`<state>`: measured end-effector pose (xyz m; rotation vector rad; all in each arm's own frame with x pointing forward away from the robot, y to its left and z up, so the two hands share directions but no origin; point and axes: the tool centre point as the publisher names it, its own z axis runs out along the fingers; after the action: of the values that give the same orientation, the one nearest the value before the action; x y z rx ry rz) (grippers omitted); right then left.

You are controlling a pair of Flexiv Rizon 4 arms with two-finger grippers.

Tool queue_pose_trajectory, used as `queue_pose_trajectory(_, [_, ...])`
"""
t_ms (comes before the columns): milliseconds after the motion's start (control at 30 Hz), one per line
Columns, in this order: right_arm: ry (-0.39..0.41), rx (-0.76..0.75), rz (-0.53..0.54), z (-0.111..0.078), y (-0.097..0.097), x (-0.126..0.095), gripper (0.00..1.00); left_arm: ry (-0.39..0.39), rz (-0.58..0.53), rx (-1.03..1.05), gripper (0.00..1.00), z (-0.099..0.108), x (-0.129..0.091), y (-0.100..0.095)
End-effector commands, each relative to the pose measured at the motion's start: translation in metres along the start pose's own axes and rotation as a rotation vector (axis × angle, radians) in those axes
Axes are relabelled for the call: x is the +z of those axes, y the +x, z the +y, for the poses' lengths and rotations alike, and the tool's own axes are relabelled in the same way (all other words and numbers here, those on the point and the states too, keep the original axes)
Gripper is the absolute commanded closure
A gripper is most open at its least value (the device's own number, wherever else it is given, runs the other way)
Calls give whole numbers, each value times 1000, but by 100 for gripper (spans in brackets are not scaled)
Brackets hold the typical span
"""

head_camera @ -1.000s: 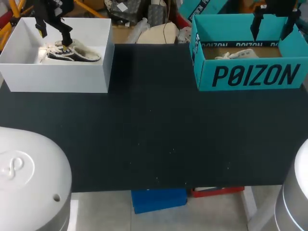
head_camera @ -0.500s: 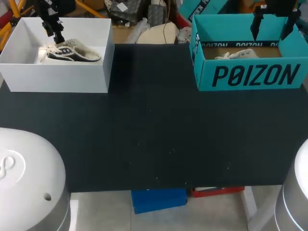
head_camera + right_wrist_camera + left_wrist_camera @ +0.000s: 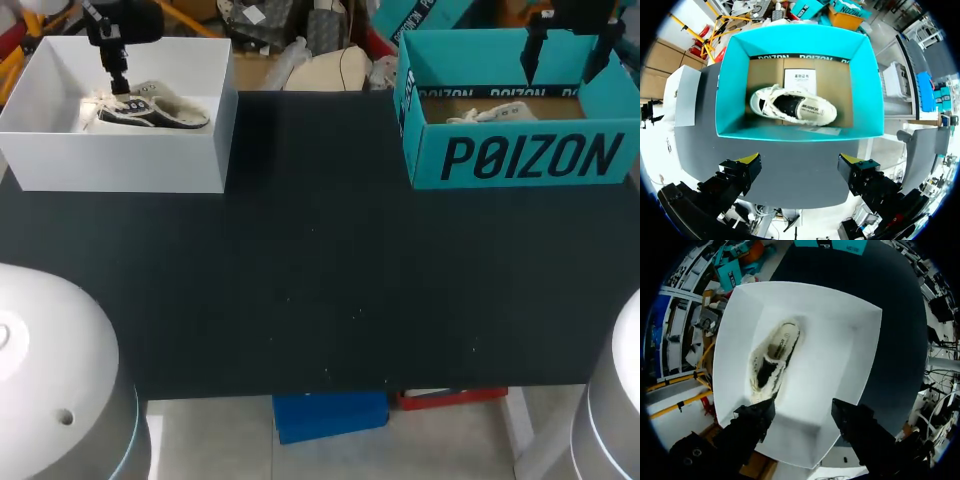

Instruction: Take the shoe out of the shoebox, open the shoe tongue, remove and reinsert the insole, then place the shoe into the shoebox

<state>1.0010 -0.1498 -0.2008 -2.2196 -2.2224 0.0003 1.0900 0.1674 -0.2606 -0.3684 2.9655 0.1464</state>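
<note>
**While the left gripper (image 3: pixel 802 410) gapes, the shoe (image 3: pixel 774 360) lies boxed**

Its fingers (image 3: pixel 757 417) stand apart, empty, above the shoe in the white shoebox (image 3: pixel 840 355). The right gripper (image 3: pixel 800 161), equally released, hangs over a second shoe (image 3: pixel 792 107) in the teal shoebox (image 3: pixel 730 90). Taking-out looks unstarted: next, descend and close on the shoe.

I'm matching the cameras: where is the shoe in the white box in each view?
Head view: shoe inside the white box, at the table's far left.
Left wrist view: shoe in that box, ahead of the left gripper.
Right wrist view: not in it.
Shared landmark: the black table.
</note>
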Motion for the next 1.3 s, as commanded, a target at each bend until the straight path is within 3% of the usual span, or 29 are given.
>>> queue_pose_trajectory(33, [0,0,0,0,0,0,0,1,50,33,26,-6,26,-17])
queue_pose_trajectory(167, [0,0,0,0,0,0,0,-7,71,68,34,-13,40,-28])
queue_pose_trajectory(300, [0,0,0,0,0,0,0,-7,92,102,48,-16,50,-35])
queue_pose_trajectory(533, [0,0,0,0,0,0,0,-26,125,145,42,-21,71,-50])
queue_pose_trajectory(667, [0,0,0,0,0,0,0,-56,129,180,47,-20,82,-52])
queue_pose_trajectory(900, [0,0,0,0,0,0,0,-78,157,228,56,-20,101,-50])
queue_pose_trajectory(1067, [0,0,0,0,0,0,0,-90,184,249,55,-20,117,-41])
queue_pose_trajectory(1300, [0,0,0,0,0,0,0,-103,210,260,62,-17,138,-31])
